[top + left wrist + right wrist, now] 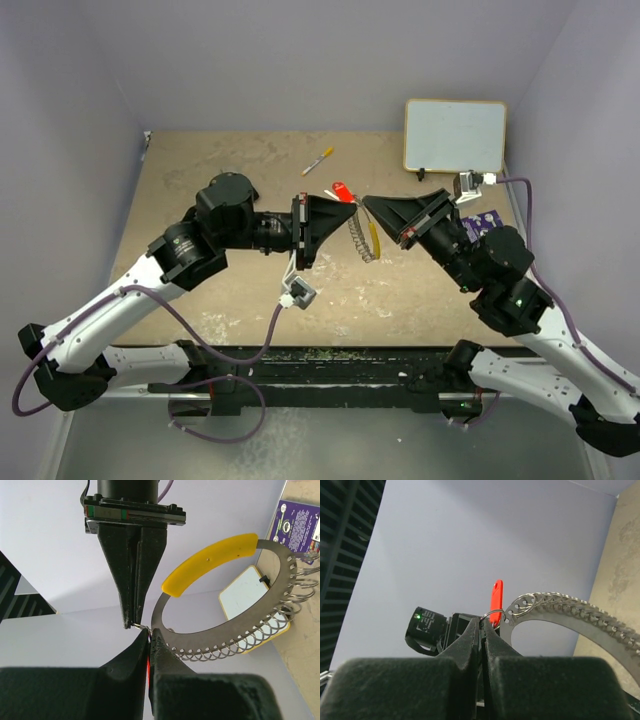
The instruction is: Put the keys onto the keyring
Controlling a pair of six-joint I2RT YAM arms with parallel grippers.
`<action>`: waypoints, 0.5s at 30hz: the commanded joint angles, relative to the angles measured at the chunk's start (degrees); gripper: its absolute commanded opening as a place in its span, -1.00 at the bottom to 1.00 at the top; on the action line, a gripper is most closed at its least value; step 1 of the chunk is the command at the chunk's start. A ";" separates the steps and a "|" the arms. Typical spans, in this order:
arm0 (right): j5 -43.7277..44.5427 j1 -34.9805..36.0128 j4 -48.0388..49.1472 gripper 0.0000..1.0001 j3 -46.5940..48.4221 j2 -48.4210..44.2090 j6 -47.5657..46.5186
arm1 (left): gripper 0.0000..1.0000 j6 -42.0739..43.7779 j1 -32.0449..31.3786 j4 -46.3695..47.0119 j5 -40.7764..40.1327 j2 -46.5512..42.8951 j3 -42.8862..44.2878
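Left gripper (150,639), pinched shut, grips one end of the large silver coil-strung keyring with its yellow arc (282,567), aloft. Right gripper (481,624), also clamped, holds a thin wire loop of the keyring; the tiny silver keys with red oblong plastic tag (496,597) are at the left gripper's fingertips. Threading is in hand; next, I judge, their loop must slide onto the ring.

A small whiteboard (455,135) with a pale frame lies at the far right corner of the tan, mottled table (220,170), close to its right edge. A yellow-tipped marker pen (318,160) lies slantwise near the middle of the far edge. A purple printed card (483,222) lies by the right edge, nearer than the whiteboard.
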 commanded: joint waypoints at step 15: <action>5.09 -0.25 10.72 -1.00 -1.80 -1.36 4.31 | -0.94 0.78 0.31 13.02 -0.07 -0.26 -3.97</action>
